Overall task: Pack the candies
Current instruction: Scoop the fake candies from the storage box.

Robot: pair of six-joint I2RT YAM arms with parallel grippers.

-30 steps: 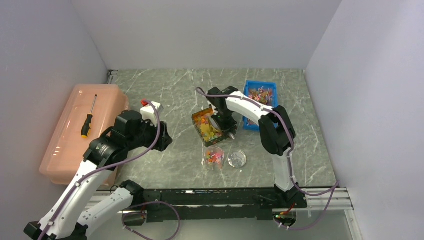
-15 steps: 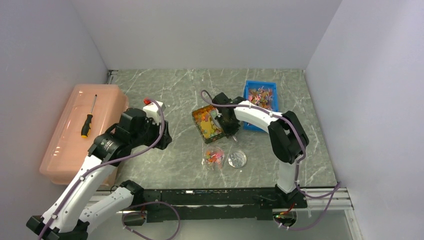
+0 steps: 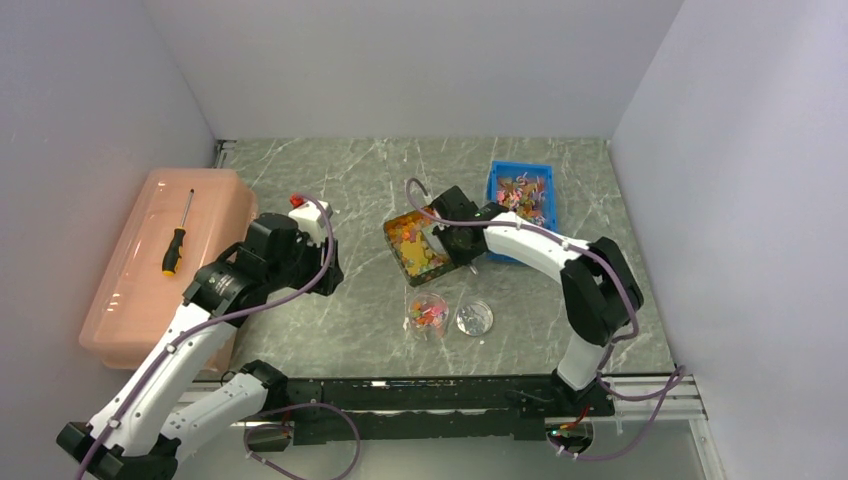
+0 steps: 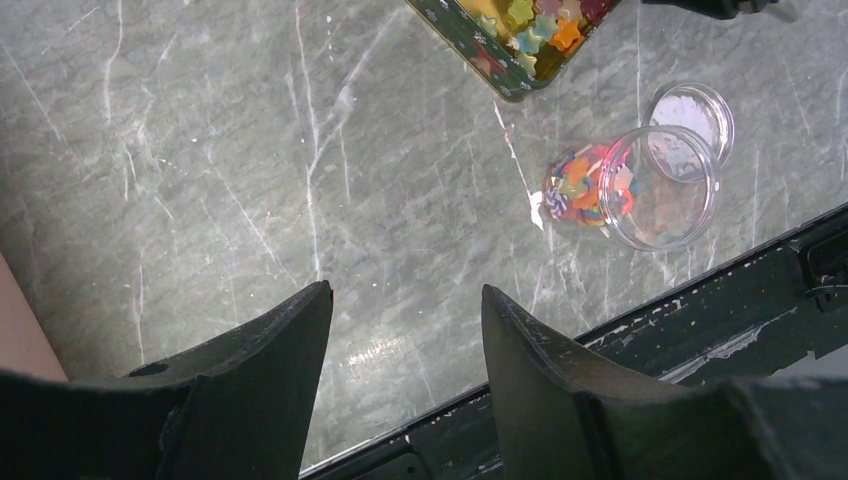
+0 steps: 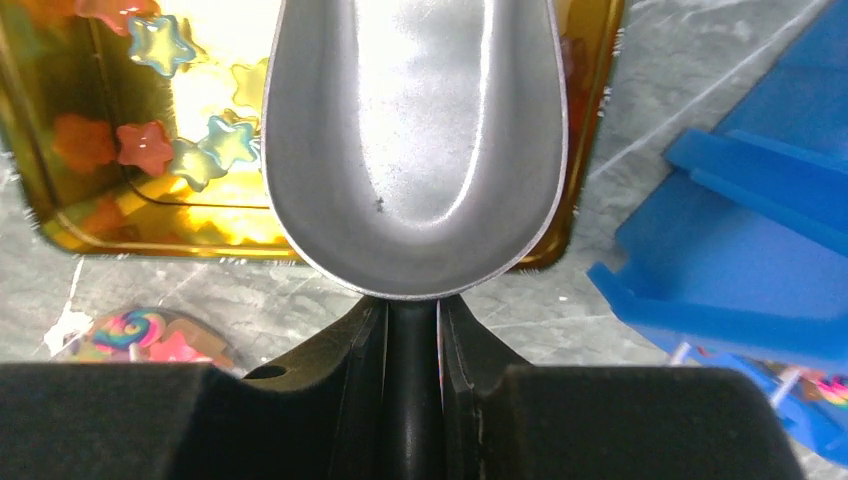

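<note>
The candies (image 3: 412, 252) lie in a gold tin (image 3: 388, 235) at the middle of the top view. More sit in the open jar (image 3: 428, 312) just below it, with its lid (image 3: 474, 318) just beside on the desk (image 3: 350, 190).

They look tiny, glossy and light, so they would likely slip from a pinch and scatter if tipped fast. They are best taken in bulk with the scoop (image 5: 415, 140) rather than one by one, and poured slowly at the jar's mouth.

The right fingers (image 5: 335, 385) are clenched on the scoop's handle, with its bowl over the tin's lower edge. The left fingers (image 4: 265, 365) are spread apart with nothing between them, above bare desk at the lower left of their view.

The right wrist view shows the bowl empty and the candies as little stars, red and pale blue among them. From above, the arm hides part of the scoop. The left wrist view shows the jar's fill best: the pieces sit at its bottom and the mouth is unobstructed. The top view takes in the blue bin (image 3: 545, 175) at upper right.
</note>
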